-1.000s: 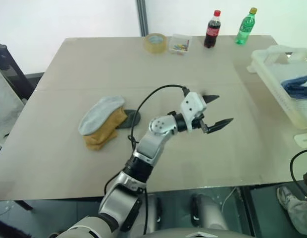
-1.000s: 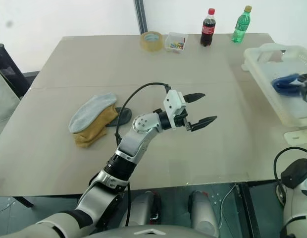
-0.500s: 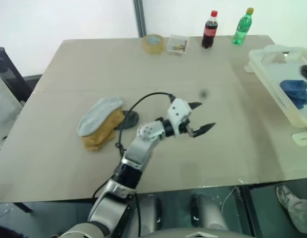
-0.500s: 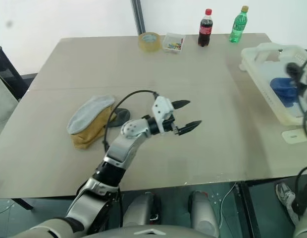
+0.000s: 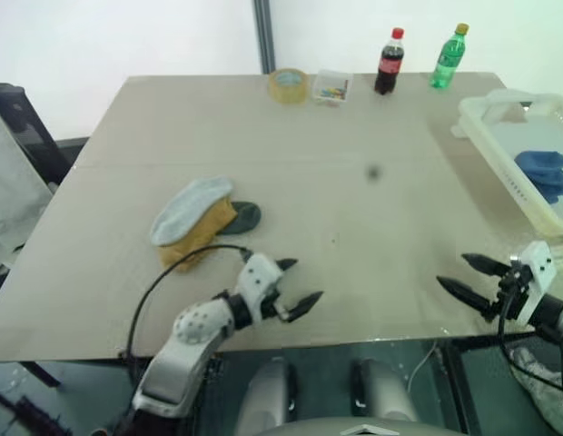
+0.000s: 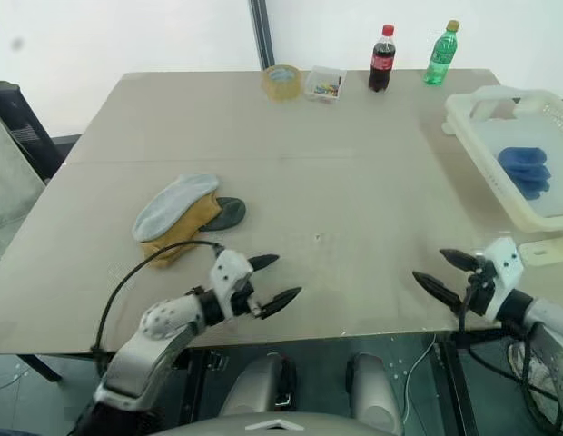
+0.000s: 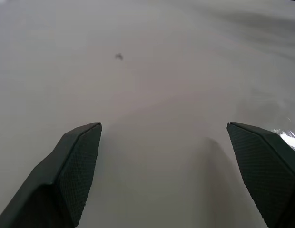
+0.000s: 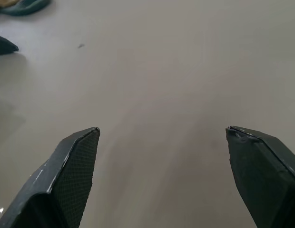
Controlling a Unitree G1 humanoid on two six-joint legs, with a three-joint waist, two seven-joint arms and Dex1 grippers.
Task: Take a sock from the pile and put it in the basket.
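Standing between cycles, left gripper (image 5: 294, 283) and right gripper (image 5: 465, 276) both spread and empty; next requires reaching the pile (image 5: 194, 221), then the basket (image 5: 499, 147).

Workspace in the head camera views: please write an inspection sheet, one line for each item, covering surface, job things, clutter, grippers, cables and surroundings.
Surface: large beige table with one small dark spot.
Job's things: pile of grey-blue, mustard and dark grey socks at the table's left; off-white slotted plastic basket at the right edge holds a royal blue sock.
Clutter: tape roll, small clear box of coloured bits, cola bottle, green bottle, all along the far edge.
Grippers: left gripper and right gripper are open, empty, at the near edge.
Cables: black cable loops by the left arm.
Surroundings: white wall, dark post.
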